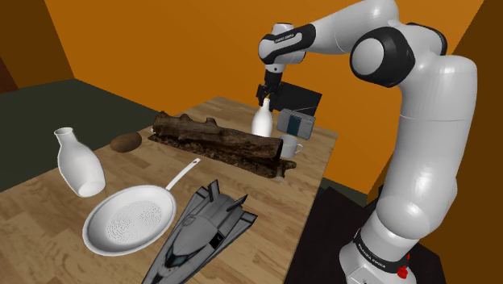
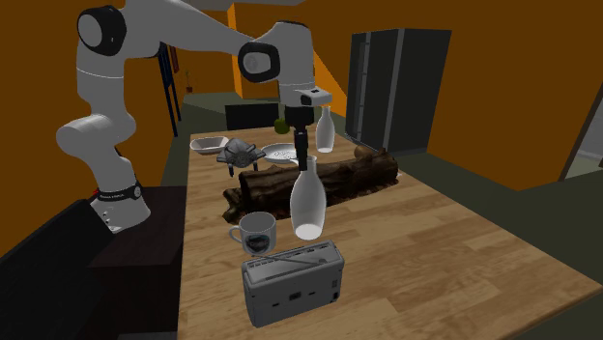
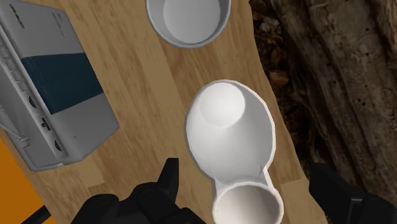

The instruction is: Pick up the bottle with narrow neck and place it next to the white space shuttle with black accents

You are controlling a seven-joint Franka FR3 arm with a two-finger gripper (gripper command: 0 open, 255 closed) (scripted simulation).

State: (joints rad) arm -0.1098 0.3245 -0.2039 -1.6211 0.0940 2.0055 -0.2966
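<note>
A white bottle with a narrow neck stands near the table's far end, between a dark log and a white mug. My gripper hangs right over it, open. The neck sits between the black fingers, which stand well apart and do not touch it. The space shuttle, drawn grey and black, lies near the table's front edge in the shoulder view. A second, wider white bottle stands at the shoulder view's left.
A white frying pan lies beside the shuttle. A grey radio and the mug sit close to the gripper. The log crosses the table. A brown lump lies near the log's end.
</note>
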